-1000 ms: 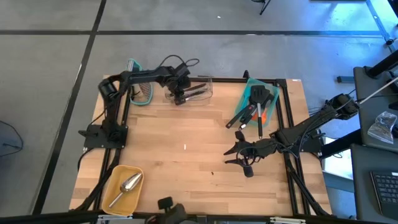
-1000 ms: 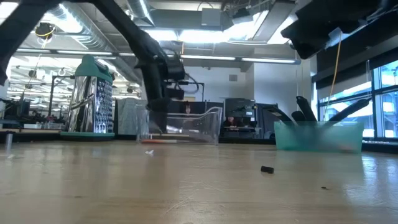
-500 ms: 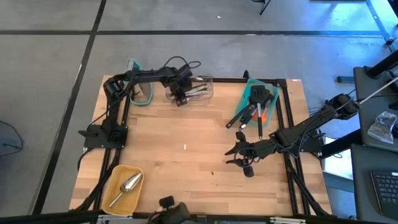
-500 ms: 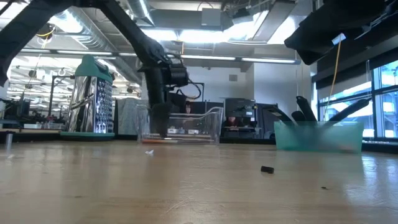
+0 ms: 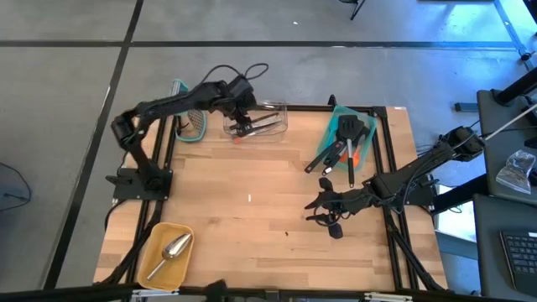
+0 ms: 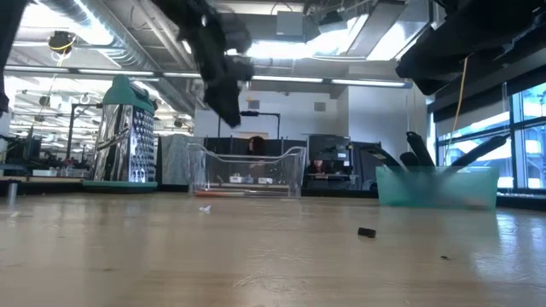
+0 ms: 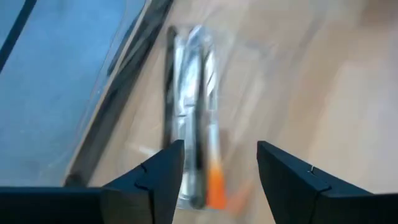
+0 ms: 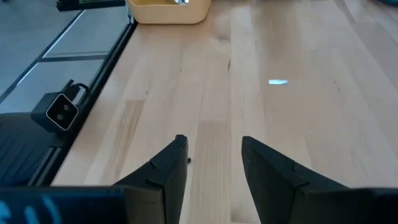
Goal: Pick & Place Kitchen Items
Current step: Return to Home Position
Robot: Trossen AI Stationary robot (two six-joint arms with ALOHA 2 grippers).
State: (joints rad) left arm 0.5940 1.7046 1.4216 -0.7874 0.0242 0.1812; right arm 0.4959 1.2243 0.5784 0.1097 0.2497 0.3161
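A clear container (image 5: 256, 120) stands at the table's far edge; thin metal and black utensils with an orange tip (image 7: 198, 155) lie in it. My left gripper (image 7: 217, 168) hangs open above this container (image 6: 247, 170), its fingers bare, and shows blurred in the low view (image 6: 223, 77). A teal bin (image 5: 351, 134) at the far right holds black turners and an orange spatula. A silver scoop (image 5: 172, 249) lies in a yellow tray (image 5: 159, 239) at the near left. My right gripper (image 5: 322, 210) is open over bare wood at the right (image 8: 214, 162).
A teal-topped metal grater (image 5: 191, 124) stands just left of the clear container (image 6: 128, 132). A small black bit (image 6: 366, 231) lies on the wood near the right gripper. The middle of the wooden table (image 5: 252, 218) is bare.
My left gripper was shut low inside the clear container. It has opened and risen well above the container, drawing a little toward the table's far edge. The utensils stay lying in the container.
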